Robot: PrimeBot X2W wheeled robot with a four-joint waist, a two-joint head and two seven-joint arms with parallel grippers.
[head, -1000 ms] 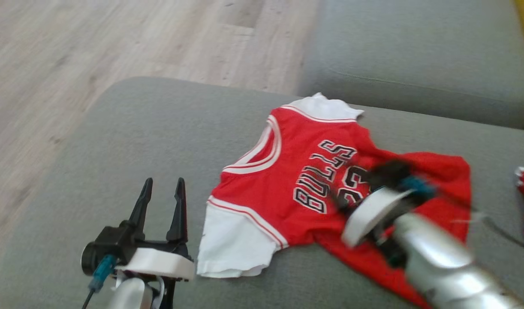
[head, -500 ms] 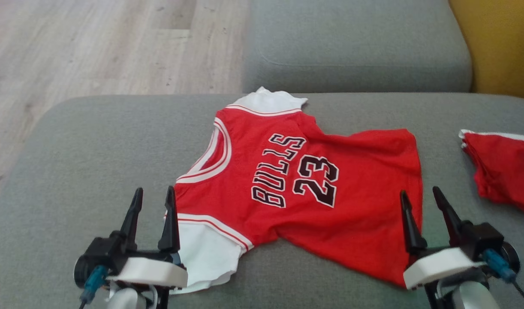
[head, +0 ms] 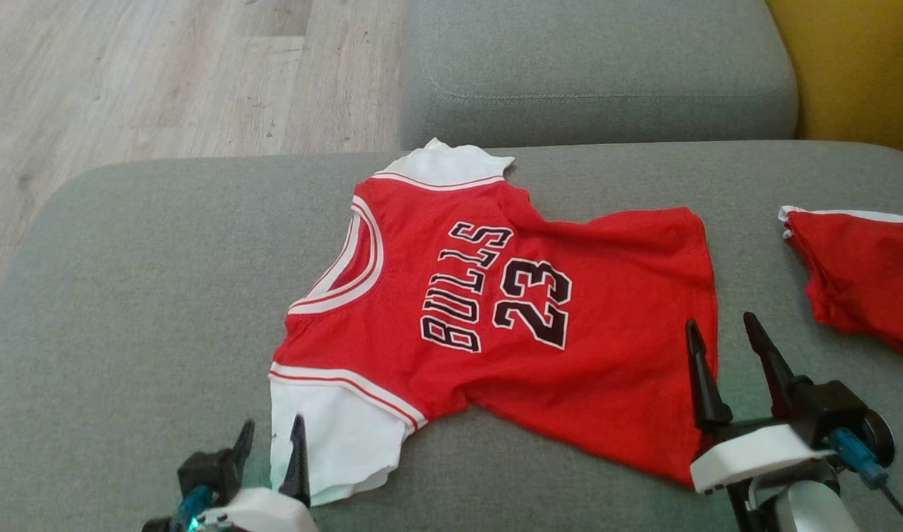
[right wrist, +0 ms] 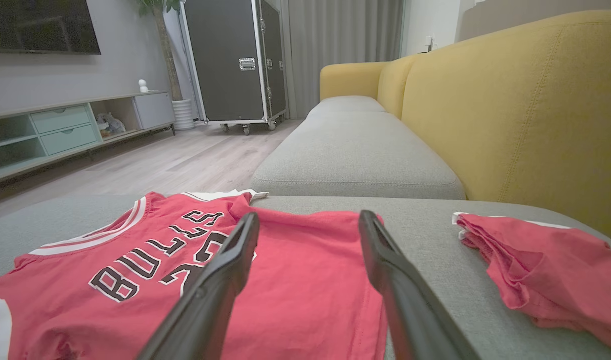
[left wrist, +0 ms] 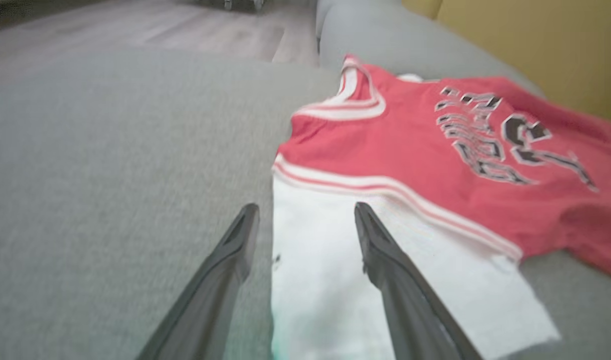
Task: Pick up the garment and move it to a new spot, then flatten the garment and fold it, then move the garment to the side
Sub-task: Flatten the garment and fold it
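The garment (head: 540, 295) is a red jersey with white sleeves and "BULLS 23" on it. It lies spread sideways on the grey sofa cushion (head: 141, 295), collar to the left and hem to the right. My left gripper (head: 273, 425) is open at the near white sleeve (left wrist: 335, 280), its fingers (left wrist: 235, 260) astride the sleeve's left edge in the left wrist view. By the hem corner, my right gripper (head: 721, 323) stands open and empty. In the right wrist view the garment (right wrist: 305, 280) shows between its fingers (right wrist: 385, 270).
A second crumpled red garment (head: 858, 266) lies on the cushion to the right. Another grey cushion (head: 592, 66) sits behind, with the yellow backrest (head: 858, 66) at the far right. Wood floor (head: 126, 74) lies beyond the cushion's left edge.
The camera has swung, shifting the whole picture. My right arm has drawn back off the jersey to the near right by the hem. The left gripper sits lower in view, at the white sleeve.
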